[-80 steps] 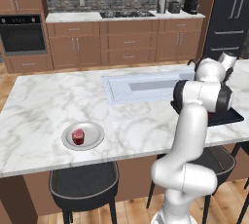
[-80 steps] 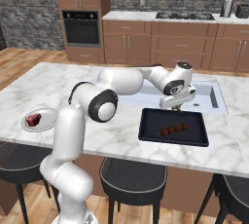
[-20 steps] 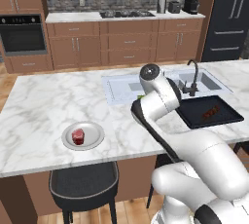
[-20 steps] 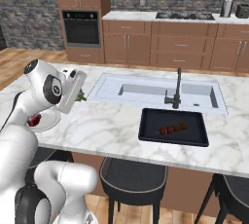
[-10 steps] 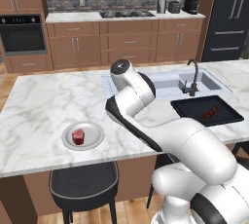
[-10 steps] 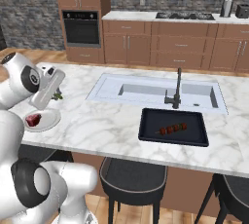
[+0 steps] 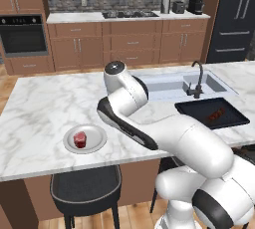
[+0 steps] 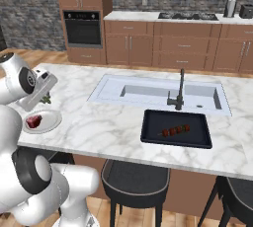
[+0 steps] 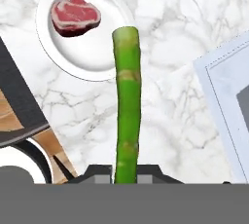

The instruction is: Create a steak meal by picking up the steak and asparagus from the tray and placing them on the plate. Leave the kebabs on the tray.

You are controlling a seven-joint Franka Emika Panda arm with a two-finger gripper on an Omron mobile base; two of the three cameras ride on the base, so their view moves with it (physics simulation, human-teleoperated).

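You've got a white marbled bench [image 8: 99, 127] with a sink [image 8: 163, 93] set in it, the plate [image 7: 92, 141] near its front edge toward the left end, and the black tray [image 8: 158, 134] just in front of the sink, well apart from the plate.

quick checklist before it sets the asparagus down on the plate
1. Asparagus held in the shut pincer: ok.
2. Steak already on the plate: ok.
3. Free room on the plate beside the steak: ok.
4. Pincer directly over the plate: not ok, from the right base view it sits beside it, above the counter.
5. Kebabs left on the tray: ok.
6. Height of the stalk above the plate: cannot tell.
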